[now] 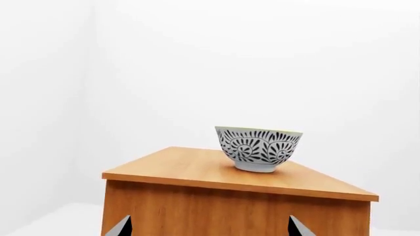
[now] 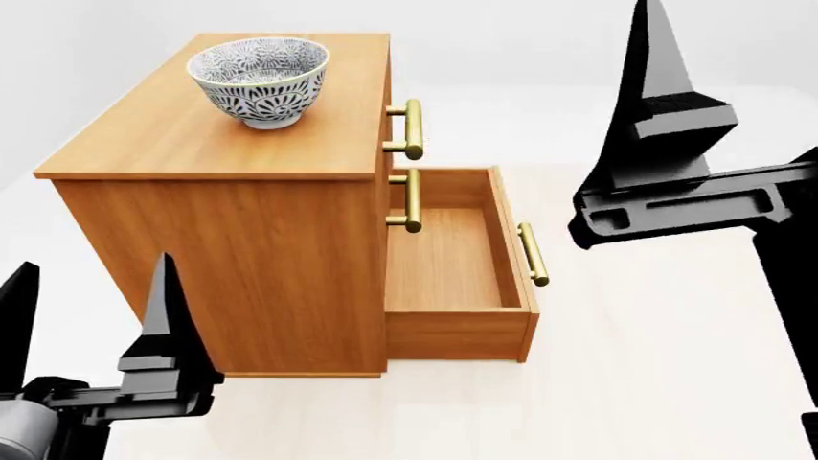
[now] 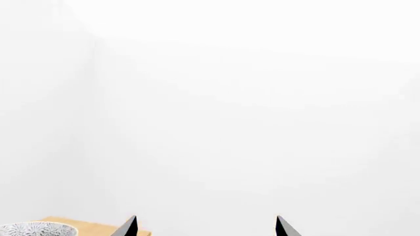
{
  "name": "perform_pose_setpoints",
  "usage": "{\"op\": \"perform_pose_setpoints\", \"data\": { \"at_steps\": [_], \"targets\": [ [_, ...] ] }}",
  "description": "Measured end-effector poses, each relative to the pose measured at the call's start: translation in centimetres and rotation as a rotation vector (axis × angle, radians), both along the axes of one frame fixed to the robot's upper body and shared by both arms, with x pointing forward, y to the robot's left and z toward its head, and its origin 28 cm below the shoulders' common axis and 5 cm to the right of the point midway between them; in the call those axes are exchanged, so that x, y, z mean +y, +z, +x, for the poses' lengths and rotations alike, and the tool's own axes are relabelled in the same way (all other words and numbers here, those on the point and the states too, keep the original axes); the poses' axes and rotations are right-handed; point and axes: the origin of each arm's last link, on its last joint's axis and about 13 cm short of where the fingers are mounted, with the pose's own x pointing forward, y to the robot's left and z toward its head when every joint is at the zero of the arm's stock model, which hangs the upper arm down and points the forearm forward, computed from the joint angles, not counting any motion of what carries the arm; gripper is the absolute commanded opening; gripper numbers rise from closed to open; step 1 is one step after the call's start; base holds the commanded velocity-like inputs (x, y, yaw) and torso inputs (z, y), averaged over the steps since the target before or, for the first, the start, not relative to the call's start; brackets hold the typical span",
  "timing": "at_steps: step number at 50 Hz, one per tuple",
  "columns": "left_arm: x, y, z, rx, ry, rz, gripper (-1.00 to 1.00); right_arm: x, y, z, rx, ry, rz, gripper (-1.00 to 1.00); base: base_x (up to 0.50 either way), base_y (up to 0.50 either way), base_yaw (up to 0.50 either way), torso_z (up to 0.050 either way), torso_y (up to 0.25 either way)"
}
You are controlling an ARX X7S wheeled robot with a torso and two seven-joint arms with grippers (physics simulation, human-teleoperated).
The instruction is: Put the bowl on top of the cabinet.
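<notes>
The bowl [image 2: 260,80], white with a dark leafy pattern, stands upright on the flat top of the orange-brown cabinet [image 2: 167,144], towards its far end. In the left wrist view the bowl [image 1: 258,149] rests on the cabinet [image 1: 190,169] with nothing touching it. My left gripper [image 1: 210,227] is open and empty, low before the cabinet's side wall; in the head view the left gripper [image 2: 90,316] sits at the lower left. My right gripper [image 3: 204,227] is open and empty, raised to the right of the cabinet, with one finger [image 2: 658,86] showing in the head view. The bowl's rim [image 3: 36,229] shows at the edge of the right wrist view.
The cabinet's bottom drawer [image 2: 450,259] is pulled out and holds nothing. Brass bar handles [image 2: 412,129] stick out from the drawer fronts. Pale floor [image 2: 639,364] spreads around the cabinet, and white walls stand behind it.
</notes>
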Motion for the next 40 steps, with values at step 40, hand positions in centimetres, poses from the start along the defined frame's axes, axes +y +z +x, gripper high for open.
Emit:
{"op": "perform_pose_setpoints", "data": {
  "at_steps": [40],
  "targets": [
    [0.2,1.2,-1.0,-0.055,0.032,-0.014,1.0,-3.4,-8.4,-2.2,-0.163,-0.041,-0.126,1.0,0.0,0.0,0.0,0.0,0.0]
  ]
}}
